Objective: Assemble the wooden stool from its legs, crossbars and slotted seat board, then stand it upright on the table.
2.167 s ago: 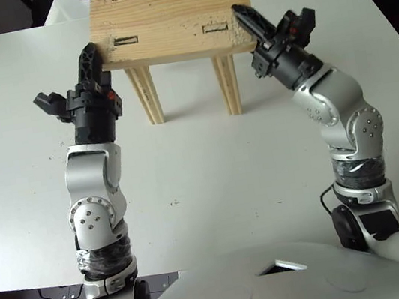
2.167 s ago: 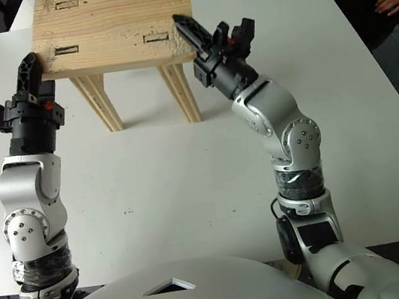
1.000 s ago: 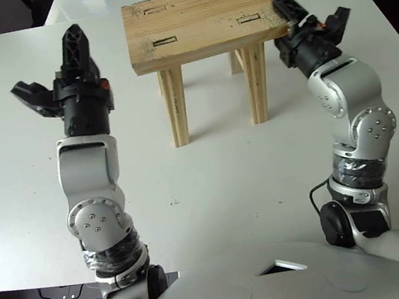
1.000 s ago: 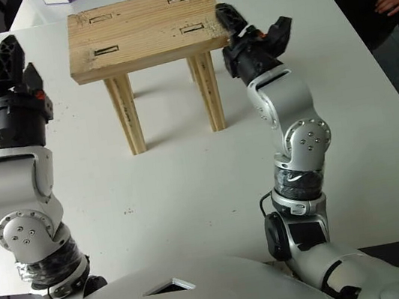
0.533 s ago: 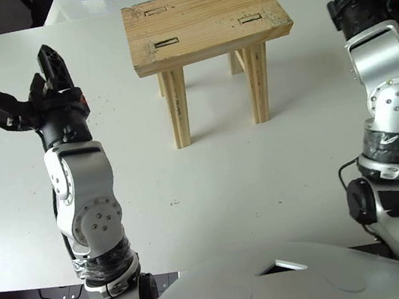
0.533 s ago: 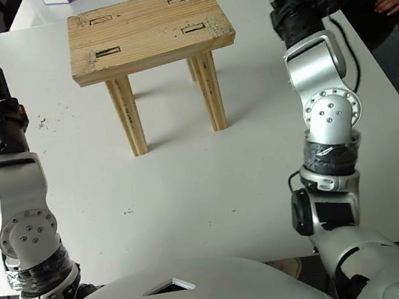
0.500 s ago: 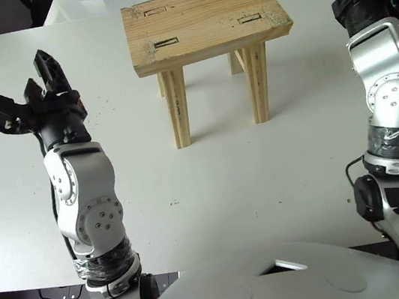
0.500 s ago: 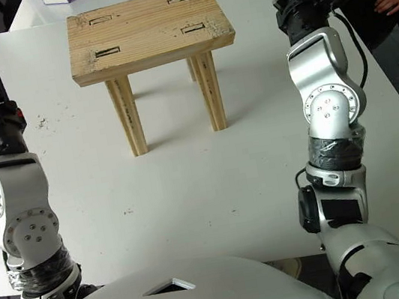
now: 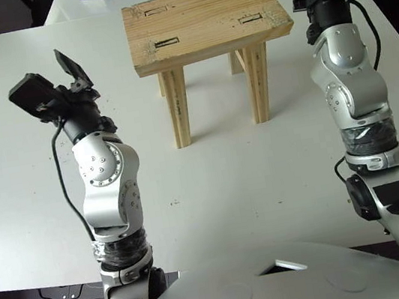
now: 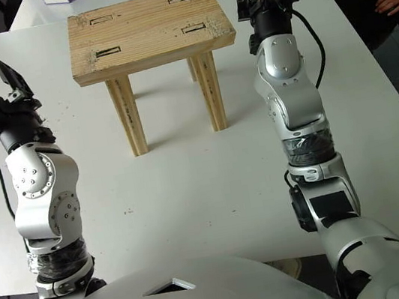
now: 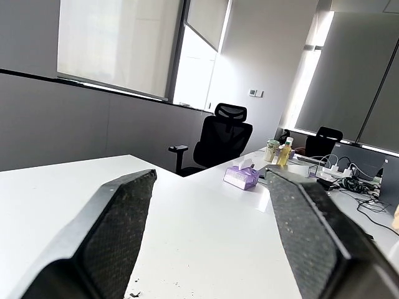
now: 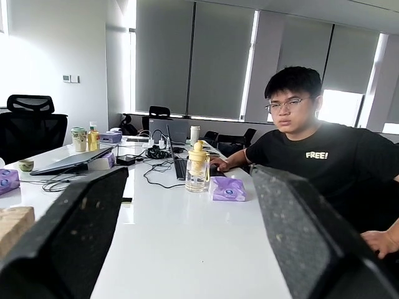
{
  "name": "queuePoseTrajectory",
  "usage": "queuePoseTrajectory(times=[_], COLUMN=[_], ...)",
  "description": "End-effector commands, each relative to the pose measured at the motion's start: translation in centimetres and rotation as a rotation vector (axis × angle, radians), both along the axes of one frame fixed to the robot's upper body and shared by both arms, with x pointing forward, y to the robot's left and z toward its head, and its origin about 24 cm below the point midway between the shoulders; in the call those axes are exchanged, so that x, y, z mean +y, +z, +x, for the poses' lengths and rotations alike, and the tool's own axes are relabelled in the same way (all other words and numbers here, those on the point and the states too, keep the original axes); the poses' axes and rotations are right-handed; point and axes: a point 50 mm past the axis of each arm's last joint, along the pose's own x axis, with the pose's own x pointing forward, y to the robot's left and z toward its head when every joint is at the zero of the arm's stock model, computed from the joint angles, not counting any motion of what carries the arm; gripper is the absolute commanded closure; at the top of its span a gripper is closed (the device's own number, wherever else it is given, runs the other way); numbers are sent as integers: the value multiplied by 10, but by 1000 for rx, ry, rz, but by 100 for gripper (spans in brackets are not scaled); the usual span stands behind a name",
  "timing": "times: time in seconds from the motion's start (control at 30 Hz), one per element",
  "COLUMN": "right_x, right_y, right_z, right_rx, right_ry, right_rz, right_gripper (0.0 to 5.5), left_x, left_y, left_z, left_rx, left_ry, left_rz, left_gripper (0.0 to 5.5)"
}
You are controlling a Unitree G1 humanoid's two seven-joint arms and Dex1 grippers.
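Closest in, both arms are raised off the table (image 9: 229, 190) with nothing in them. The left gripper (image 11: 211, 184) is out to the stool's left, well apart from it, fingers spread wide. The right gripper (image 12: 190, 174) is up near the seat's far right corner, also wide open, close to the edge but not touching as far as I can tell.

The stool (image 9: 201, 14) is mid-table, upright on its legs (image 9: 179, 115), with the slotted seat on top and looking level. I can't make out the crossbars from up here.

So I'd call this the tail end: it looks assembled and standing, job basically done. All the next move needs is to pull the arms down and away without clipping the seat, the right one especially.

Containers are all further back. There's a purple tissue box (image 11: 240, 177) with a tissue poking out. A bottle (image 12: 196, 180) with a yellow top is on the far desk, and I can't tell what's in it.
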Motion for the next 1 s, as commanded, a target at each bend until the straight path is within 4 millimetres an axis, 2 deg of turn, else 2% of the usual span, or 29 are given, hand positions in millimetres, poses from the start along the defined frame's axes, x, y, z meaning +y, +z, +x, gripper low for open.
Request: queuePoseTrajectory(times=[0.03, 0.13, 0.3, 0.53, 0.63, 0.8, 1.0], right_x=[2, 4, 6, 9, 5, -9, 1], right_y=[-1, 1, 4, 3, -11, -43, -53], right_z=[-1, -2, -2, -2, -5, -16, -25], right_rx=[-12, -26, -50, -52, -7, 113, 155], right_ry=[6, 11, 9, 13, -2, -54, -13], right_rz=[-21, -26, -36, -45, -82, -144, -154], right_gripper=[187, 187, 242, 242, 242, 242, 242], left_x=[-3, -3, -4, -7, -15, -34, -47], left_y=[-5, -2, -1, -6, -16, -41, -51], left_z=[0, 4, 6, 5, 2, -18, -25], left_rx=[28, 17, 9, 26, 66, 174, 216], left_ry=[-2, -9, -10, -20, -51, -88, -87], left_rz=[28, 57, 60, 43, 12, -7, -21], left_gripper=[224, 224, 224, 224, 224, 224, 224])
